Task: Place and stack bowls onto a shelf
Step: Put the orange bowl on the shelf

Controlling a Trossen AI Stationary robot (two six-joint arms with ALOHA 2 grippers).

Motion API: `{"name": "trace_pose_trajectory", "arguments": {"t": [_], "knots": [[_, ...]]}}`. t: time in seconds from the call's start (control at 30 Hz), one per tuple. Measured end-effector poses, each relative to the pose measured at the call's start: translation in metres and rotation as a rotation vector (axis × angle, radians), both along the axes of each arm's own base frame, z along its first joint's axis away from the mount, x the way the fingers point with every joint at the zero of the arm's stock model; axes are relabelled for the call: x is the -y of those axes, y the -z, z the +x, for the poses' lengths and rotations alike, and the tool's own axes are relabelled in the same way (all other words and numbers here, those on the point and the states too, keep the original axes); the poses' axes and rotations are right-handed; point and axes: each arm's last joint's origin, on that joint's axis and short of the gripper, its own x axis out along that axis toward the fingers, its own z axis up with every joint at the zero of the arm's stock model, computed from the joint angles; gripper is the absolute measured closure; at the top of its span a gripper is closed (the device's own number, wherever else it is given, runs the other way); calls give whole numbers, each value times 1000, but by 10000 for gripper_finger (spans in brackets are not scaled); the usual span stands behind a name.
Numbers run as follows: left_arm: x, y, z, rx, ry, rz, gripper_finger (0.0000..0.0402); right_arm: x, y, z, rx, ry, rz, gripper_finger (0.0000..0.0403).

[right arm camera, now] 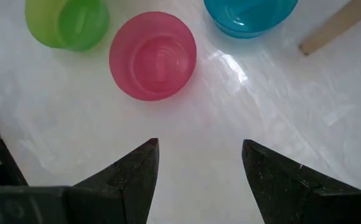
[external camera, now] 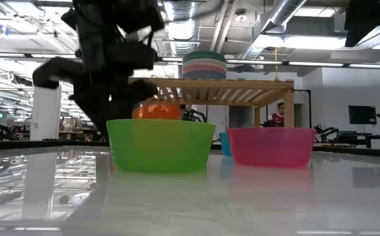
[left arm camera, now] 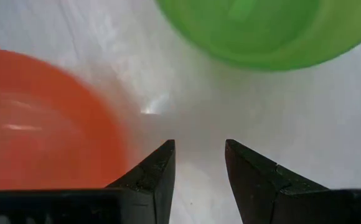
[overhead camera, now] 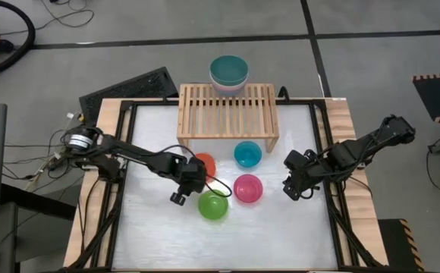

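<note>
Four small bowls sit upright on the white table: red (overhead camera: 204, 162), cyan (overhead camera: 247, 154), magenta (overhead camera: 248, 188) and lime green (overhead camera: 213, 205). A stack of larger bowls (overhead camera: 228, 74), teal on top, stands on the far end of the light-wood slatted shelf (overhead camera: 227, 112). My left gripper (left arm camera: 199, 160) is open, low over the table between the red bowl (left arm camera: 37, 118) and the green bowl (left arm camera: 267, 31), touching neither. My right gripper (right arm camera: 200, 163) is open, hovering right of the magenta bowl (right arm camera: 153, 55).
The table's black frame (overhead camera: 322, 144) runs round the work surface. A shelf leg (right arm camera: 336, 28) stands near the cyan bowl (right arm camera: 249, 15). A dark pad (overhead camera: 125, 87) lies beyond the far left corner. Bare table shows along the near edge (overhead camera: 227, 246).
</note>
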Motion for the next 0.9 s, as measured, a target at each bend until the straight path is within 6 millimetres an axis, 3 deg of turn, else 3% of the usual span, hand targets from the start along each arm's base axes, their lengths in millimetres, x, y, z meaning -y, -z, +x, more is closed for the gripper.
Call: {"name": "trace_pose_trajectory", "arguments": {"t": [0.2,0.33,0.47,0.67,0.9], "knots": [[-6,4,3,-31,-67,-59,278,-1,0,0,-1,-8,0,148],[-3,-14,3,14,-63,-124,278,-3,0,-1,-2,-17,-3,148],[-9,-32,1,103,-124,10,278,-3,0,-1,5,-13,-17,148],[-32,-46,6,233,-235,214,278,0,-1,0,31,15,-65,148],[-64,-41,5,276,-362,206,278,0,-1,1,37,25,-60,148]]}}
